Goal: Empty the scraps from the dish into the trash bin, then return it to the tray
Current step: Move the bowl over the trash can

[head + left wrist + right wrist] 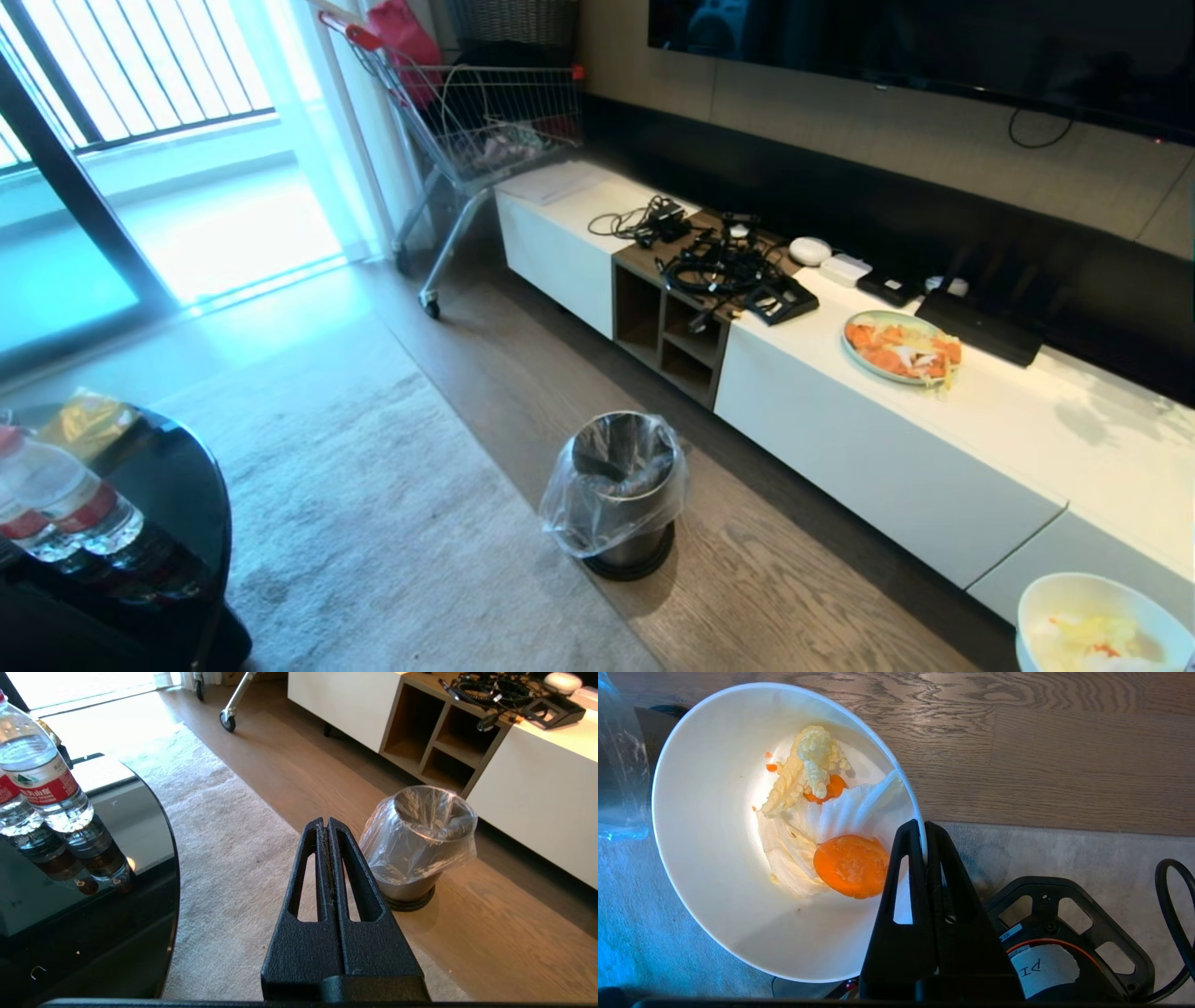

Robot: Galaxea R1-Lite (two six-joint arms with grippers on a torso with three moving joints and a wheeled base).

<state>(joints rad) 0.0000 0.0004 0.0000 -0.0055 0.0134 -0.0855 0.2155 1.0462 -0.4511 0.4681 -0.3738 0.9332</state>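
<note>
Dish (724, 858) pinched by its rim in the right gripper (926, 833), jaws clamped tight, one inside the wall and one outside; carried level and upright, likely so the scraps (822, 826) stay pooled at the bottom until over the bin. Scraps all inside, none tipped yet. Held over the floor (1041, 751) where wood meets rug, at the near right. Trash bin (621, 490) standing on the floor before the white counter (1008, 420), liner open, near the dish but not under it. Left gripper (325, 822) idle, jaws pressed together, empty, pointed toward the bin. Tray not in view.
</note>
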